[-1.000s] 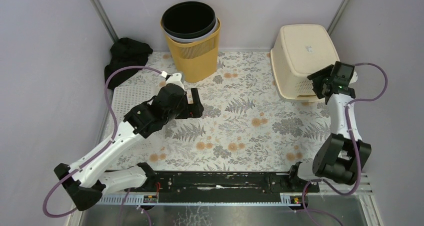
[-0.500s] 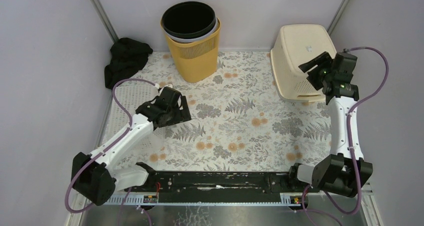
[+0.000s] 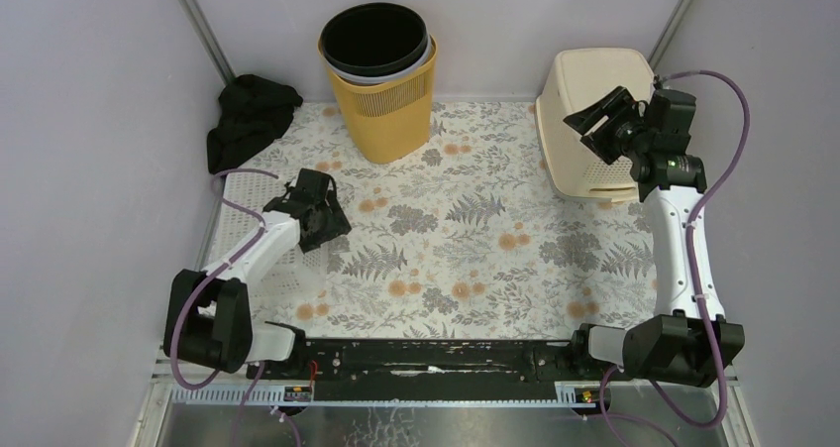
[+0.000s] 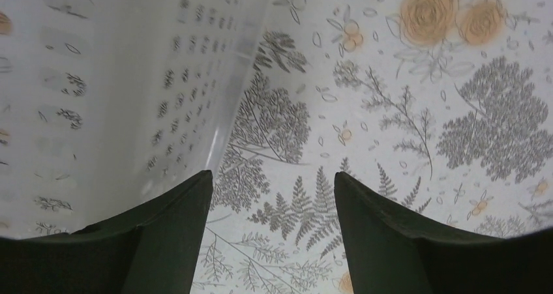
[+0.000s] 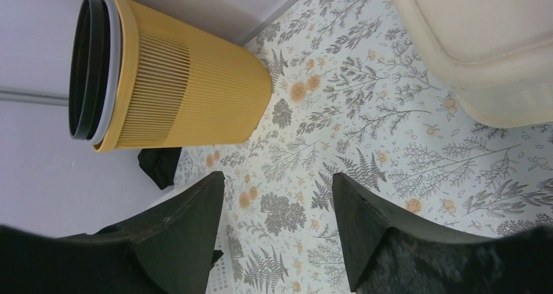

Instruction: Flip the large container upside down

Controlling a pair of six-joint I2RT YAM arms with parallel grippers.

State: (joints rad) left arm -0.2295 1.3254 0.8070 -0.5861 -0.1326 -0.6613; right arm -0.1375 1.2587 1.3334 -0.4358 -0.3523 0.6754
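In the top view, the large cream container point(image 3: 589, 70) is seen at about 2 o'clock on the floral surface point(image 3: 475, 249), close to the back right corner. It is stood with its closed base turned upward and its slotted walls flaring down to the surface. The right gripper point(image 5: 277, 176) is held raised over the near left part of the container, whether touching it cannot be told. Its jaws are spread wide with nothing held between them. In the right wrist view the container is found at 1 o'clock, beyond and to the right of the open fingers point(image 5: 189, 229). The left gripper point(image 4: 274, 176) is placed low at about 9 o'clock, well apart from the container. Its jaws are likewise parted and nothing is gripped. It is set at the edge of a white perforated mat point(image 3: 243, 194). A yellow ribbed bin point(image 3: 381, 110) with a black liner is stood upright at 12 o'clock, and a black cloth point(image 3: 248, 115) is bunched at 10 o'clock.
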